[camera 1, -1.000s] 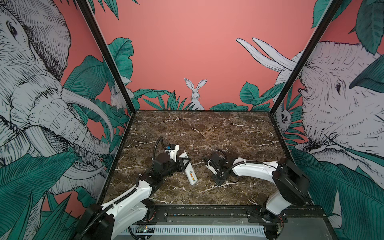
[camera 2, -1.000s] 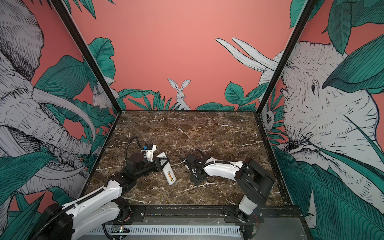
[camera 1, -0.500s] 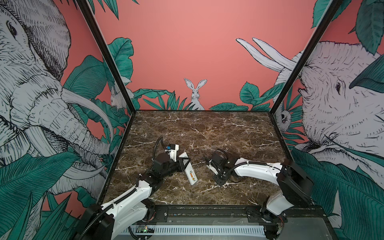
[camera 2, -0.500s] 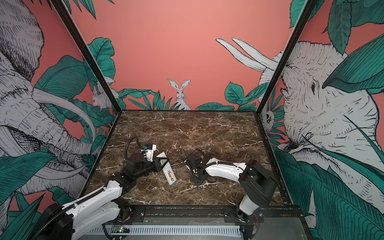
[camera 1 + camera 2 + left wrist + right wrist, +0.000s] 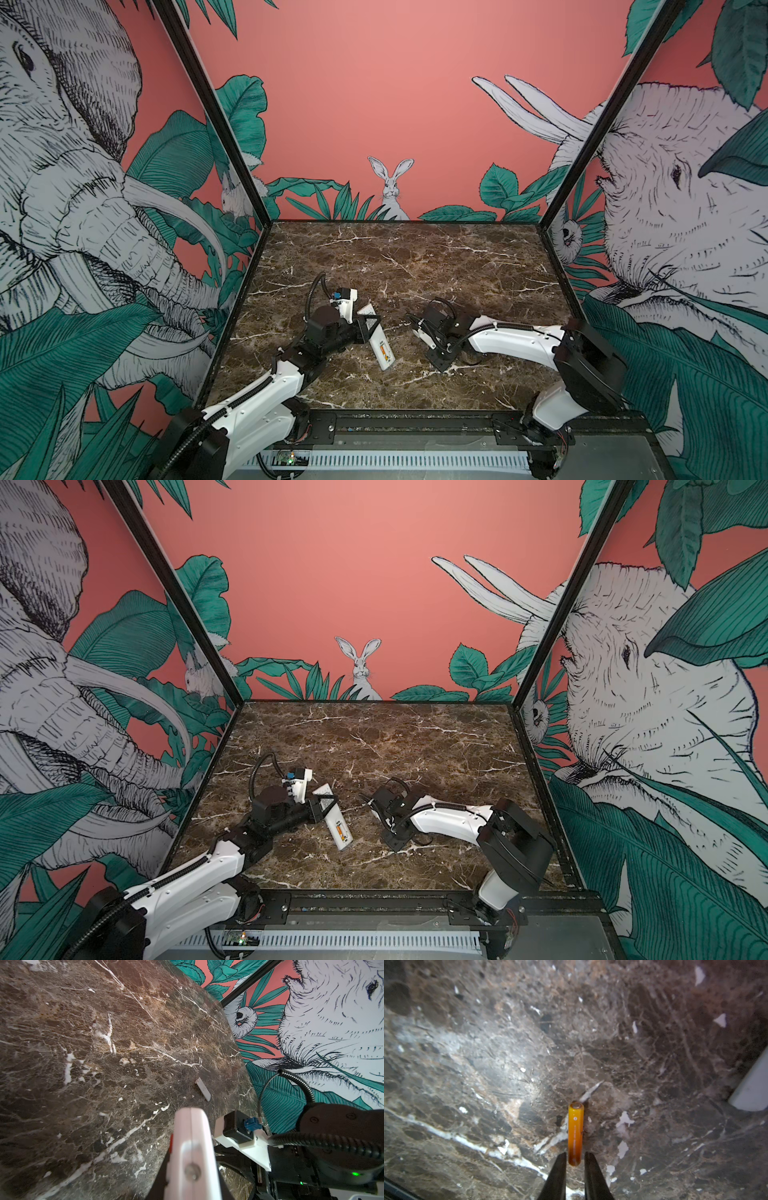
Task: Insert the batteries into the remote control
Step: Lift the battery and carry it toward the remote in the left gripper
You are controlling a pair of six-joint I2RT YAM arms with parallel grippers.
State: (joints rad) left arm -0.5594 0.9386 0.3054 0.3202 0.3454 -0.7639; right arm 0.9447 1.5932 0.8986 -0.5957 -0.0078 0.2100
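Observation:
The white remote control is tilted above the marble with my left gripper shut on it near one end. An orange battery sits in its open back compartment. In the left wrist view the remote's end fills the gap between the black fingers. A second orange battery lies on the marble. My right gripper points down at it, its fingertips open on either side of the near end. That battery is hidden in both top views.
A small flat white plastic piece lies on the marble tabletop beyond the remote's end. A white edge shows at the border of the right wrist view. Patterned walls close in the left, right and back. A black rail runs along the front.
The right gripper's jaws have narrowed a little around the battery and the right arm has shifted slightly. The left arm and the remote have stayed where they were.

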